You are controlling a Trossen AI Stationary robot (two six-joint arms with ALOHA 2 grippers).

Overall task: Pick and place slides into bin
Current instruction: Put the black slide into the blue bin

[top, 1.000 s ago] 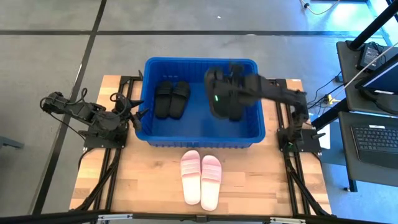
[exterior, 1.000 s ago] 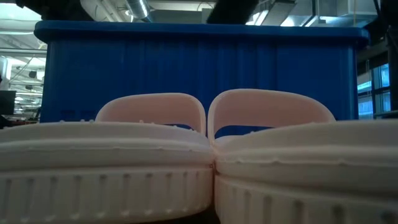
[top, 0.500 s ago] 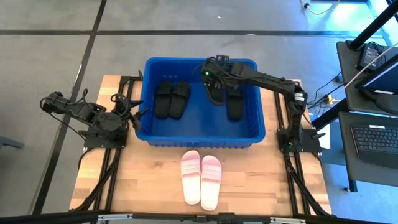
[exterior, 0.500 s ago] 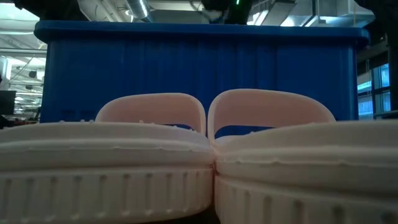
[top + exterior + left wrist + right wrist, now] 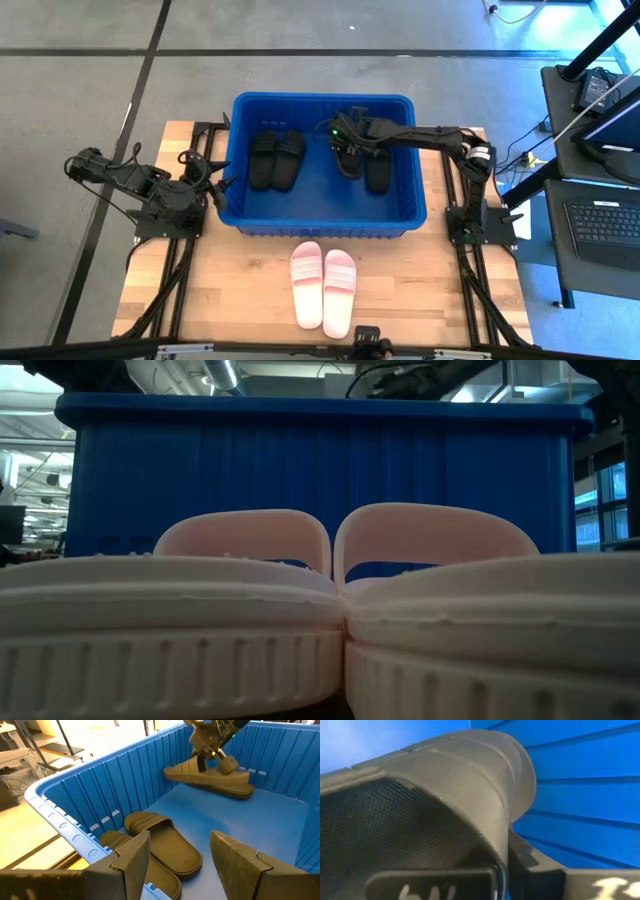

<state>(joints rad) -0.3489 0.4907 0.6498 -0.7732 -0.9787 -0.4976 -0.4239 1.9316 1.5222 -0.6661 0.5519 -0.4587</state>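
Observation:
The blue bin (image 5: pixel 322 218) stands at the table's far middle. Two black slides (image 5: pixel 277 158) lie side by side on its floor at the left. My right gripper (image 5: pixel 345 133) reaches into the bin's right half, shut on another pair of black slides (image 5: pixel 364 162). That pair also shows in the left wrist view (image 5: pixel 210 779). Two pale pink slides (image 5: pixel 323 287) lie soles down on the table in front of the bin. My left gripper (image 5: pixel 222 185) waits open outside the bin's left wall. My right gripper is shut on the strap part (image 5: pixel 202 764) of the black pair and comes at it slanting down from above. Its own view shows one wide strap (image 5: pixel 485 775) arching over a finger (image 5: pixel 435 882). The slides hang about level, low over the bin's floor; whether they touch it I cannot tell.
The bin's tall walls (image 5: pixel 75 805) close in the space around both black pairs. Bare bin floor (image 5: pixel 320 195) lies between the pairs and toward the near wall. Desks with a laptop (image 5: pixel 600 225) stand beyond the table's right edge.
My right gripper has come down into the bin with the black pair, from high above the rim to low over the floor, and has swung toward the far wall. The pair has stayed side by side in its hold.

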